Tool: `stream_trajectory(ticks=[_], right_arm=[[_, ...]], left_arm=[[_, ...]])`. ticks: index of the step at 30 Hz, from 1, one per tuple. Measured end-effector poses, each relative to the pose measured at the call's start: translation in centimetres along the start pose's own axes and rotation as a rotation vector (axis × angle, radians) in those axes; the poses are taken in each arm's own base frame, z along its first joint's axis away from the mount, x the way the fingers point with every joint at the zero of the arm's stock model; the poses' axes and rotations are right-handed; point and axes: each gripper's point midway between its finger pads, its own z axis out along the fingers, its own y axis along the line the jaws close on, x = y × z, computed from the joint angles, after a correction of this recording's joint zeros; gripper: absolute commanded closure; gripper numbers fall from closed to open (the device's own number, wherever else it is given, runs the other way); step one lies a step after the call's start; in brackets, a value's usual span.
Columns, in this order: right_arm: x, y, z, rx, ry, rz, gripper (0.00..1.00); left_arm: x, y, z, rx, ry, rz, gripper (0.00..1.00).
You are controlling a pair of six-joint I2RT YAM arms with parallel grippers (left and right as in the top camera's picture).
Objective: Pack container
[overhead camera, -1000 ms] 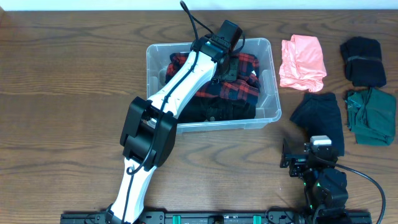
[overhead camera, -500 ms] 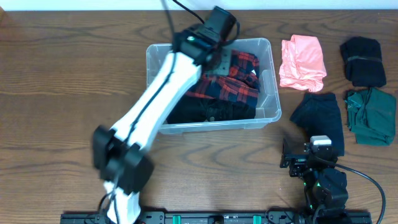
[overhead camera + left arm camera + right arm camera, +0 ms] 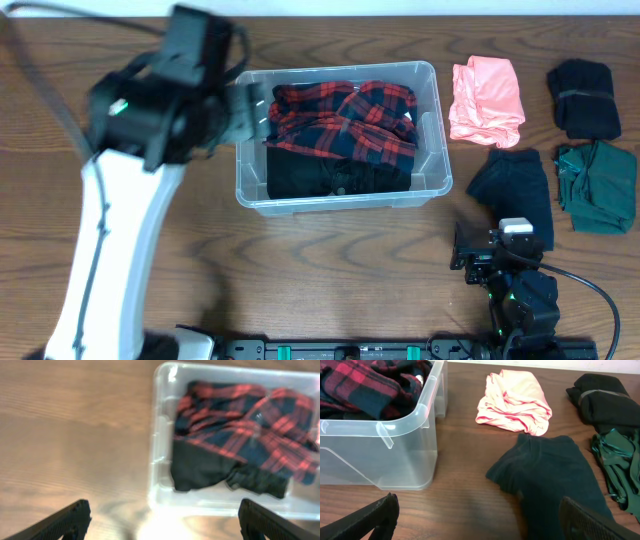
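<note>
The clear container [image 3: 340,201] stands at mid-table and holds a red plaid shirt [image 3: 345,115] over a black garment [image 3: 330,175]. My left gripper [image 3: 247,110] hovers, blurred, over the container's left rim, open and empty. From the left wrist I look down on the container [image 3: 155,460], the plaid shirt [image 3: 240,435] and the black garment [image 3: 205,467], with my left gripper [image 3: 165,525] spread wide over the wood. My right gripper [image 3: 498,252] rests low at the front right, open. In its own view the right gripper [image 3: 480,525] holds nothing.
Right of the container lie a pink garment [image 3: 487,100], a black one [image 3: 583,97], a green one [image 3: 597,187] and a dark one [image 3: 512,190]. The dark garment [image 3: 550,475] lies just ahead of my right fingers, and the container's corner [image 3: 380,455] is to their left.
My left arm has swung up and left out of the container and its jaws have opened, leaving the plaid shirt inside. The right arm has not moved.
</note>
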Motion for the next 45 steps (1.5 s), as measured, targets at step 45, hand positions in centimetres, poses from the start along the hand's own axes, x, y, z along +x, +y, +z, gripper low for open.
stream_trajectory(ticks=[45], right_arm=[[0.0, 0.0, 0.0, 0.000, 0.000, 0.000, 0.01]], left_arm=[[9.3, 9.8, -6.9, -0.157, -0.324, -0.182, 0.02]])
